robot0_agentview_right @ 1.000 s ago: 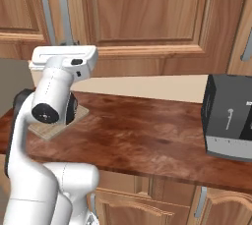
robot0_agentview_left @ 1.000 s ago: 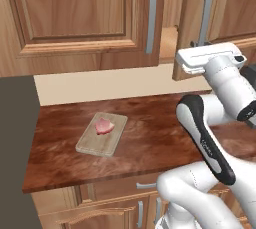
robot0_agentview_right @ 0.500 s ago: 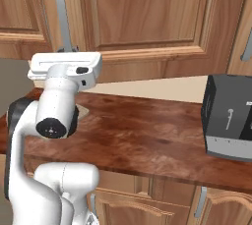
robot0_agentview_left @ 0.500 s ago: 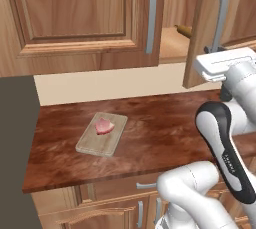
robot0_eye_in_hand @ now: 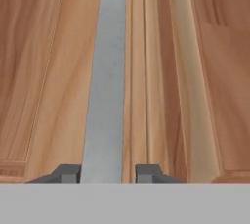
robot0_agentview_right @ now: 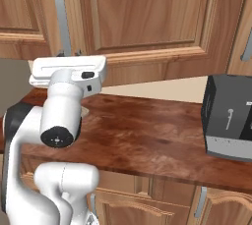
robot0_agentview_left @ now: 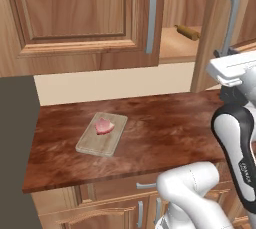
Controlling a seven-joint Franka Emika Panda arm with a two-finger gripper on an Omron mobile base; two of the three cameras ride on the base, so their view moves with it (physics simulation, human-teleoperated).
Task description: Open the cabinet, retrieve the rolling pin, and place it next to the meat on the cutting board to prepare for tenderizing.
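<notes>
Dark reddish countertop (robot0_agentview_left: pixel 165 128), cutting board (robot0_agentview_left: pixel 95 143) with meat (robot0_agentview_left: pixel 104 126), cabinet (robot0_agentview_left: pixel 220 33) ajar, gripper (robot0_eye_in_hand: pixel 107 173) jaws astride handle (robot0_eye_in_hand: pixel 105 86), grip uncertain.

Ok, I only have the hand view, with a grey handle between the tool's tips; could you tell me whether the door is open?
Observer: Yes. In the left base view the cabinet door stands swung out, and the shelf inside is exposed.
Operator: Thank you. Is the rolling pin in there?
Observer: It is. The rolling pin lies on that shelf, partly behind the door's edge.
Operator: And where is the board, please?
Observer: The cutting board lies on the left part of the counter, with the meat on its far half.
</notes>
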